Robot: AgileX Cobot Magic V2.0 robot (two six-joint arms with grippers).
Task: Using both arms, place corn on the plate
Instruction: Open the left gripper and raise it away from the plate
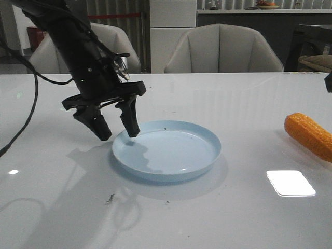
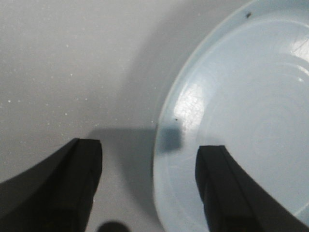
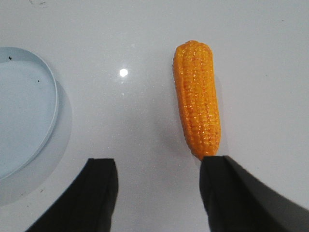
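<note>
One corn [image 3: 198, 99] on the table, one plate [image 1: 167, 151], two pincers [image 1: 116, 125] [image 3: 157, 193], both apart.

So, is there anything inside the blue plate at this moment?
Only a few dark specks lie in the plate; the corn rests on the table, apart from it. The left end effector straddles the plate's rim and hides a small part of it.

The plate [image 1: 167, 150] is sitting mid-bench [image 1: 233, 218], with the corn [image 1: 309, 136] lying on the bench well apart at the right edge; the left hand [image 1: 115, 128] is hanging over the plate's left rim, one finger either side
</note>
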